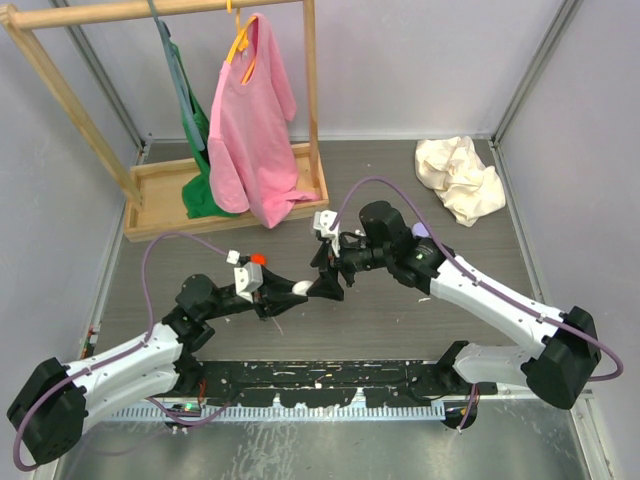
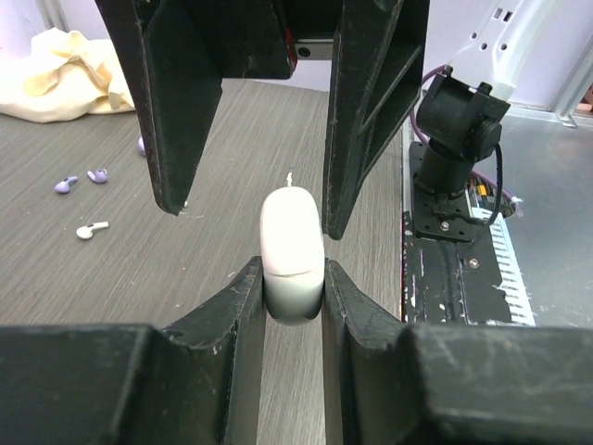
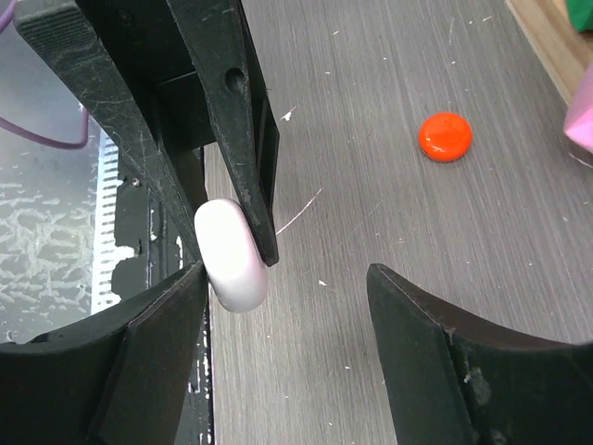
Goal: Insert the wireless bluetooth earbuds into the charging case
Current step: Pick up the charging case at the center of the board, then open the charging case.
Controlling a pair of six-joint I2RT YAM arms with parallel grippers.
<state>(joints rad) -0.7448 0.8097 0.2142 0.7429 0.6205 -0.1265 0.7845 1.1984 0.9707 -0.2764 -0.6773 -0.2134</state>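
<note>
- Left wrist view, nearest the lens: the left hand (image 2: 292, 271) is pinched narrow on a white, pebble-shaped plastic charging case (image 2: 293, 243). It holds the case on edge above the grey wood-grain counter (image 2: 185, 278). A seam crosses the shell, and the lid looks shut.
- Just beyond, the right hand (image 2: 252, 218) faces it, spread wide with nothing between its jaws. In the right wrist view the case sits at the tip of one of that hand's own fingers (image 3: 111, 362); I cannot tell whether they touch.
- Risk here: the shell is smooth and rounded, and only a thin band of it is gripped. A sideways nudge from the wide hand could twist it or squirt it out onto the counter.
- Risk with the lid: if the next move is to pry it open, closing off the seam could roll the case in the left hand's grip instead of opening it.
- Farther out, a small red, round, coin-like plastic case (image 3: 446, 136) lies flat on the counter, well apart from both hands.
- Farther again, two tiny lilac plastic earbuds (image 2: 65, 184) and one white earbud (image 2: 91, 229) lie loose on the counter. None is in the case.
- Risk with these: they are tiny and lie flat, so a pick could easily pinch badly or flick one away.
- At the far side lie a crumpled cream cloth (image 1: 460, 178) and a wooden clothes rack (image 1: 150, 190) hung with a pink shirt (image 1: 250, 120).
</note>
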